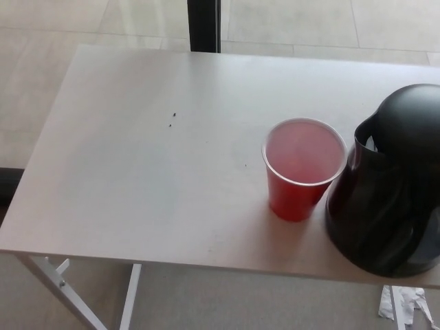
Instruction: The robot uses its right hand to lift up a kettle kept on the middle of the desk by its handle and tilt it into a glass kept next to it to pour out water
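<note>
A: What's the setting in the head view?

B: A pale tiled floor (pixel 55 20) at the top, with a dark vertical post (pixel 203 25) standing behind the far edge of a white desk (pixel 151 179). The desk fills most of the picture. Its white metal legs (pixel 62 289) show under the near edge at lower left, over grey flooring.

A: And what's on the desk?

B: A red cup (pixel 302 168) with a whitish rim, upright, towards the right of the desk and near its front edge. Just to the right of it stands a black kettle (pixel 388 192), upright too, its right side cut off by the picture's edge.

A: Do they touch?

B: The cup's rim appears to meet the kettle's side, or nearly; I can't tell for sure. The kettle's spout (pixel 368 137) points left, beside the cup's rim.

A: Anything in the cup?

B: The inside looks pinkish red; I can't tell whether it holds liquid.

A: The robot's hands?

B: Neither one shows, so nothing can be said of their fingers. Nothing is holding the kettle.

A: Anything else?

B: Two tiny dark specks (pixel 172 119) on the desk left of centre, and some crumpled white paper (pixel 404 306) on the floor at lower right.
</note>
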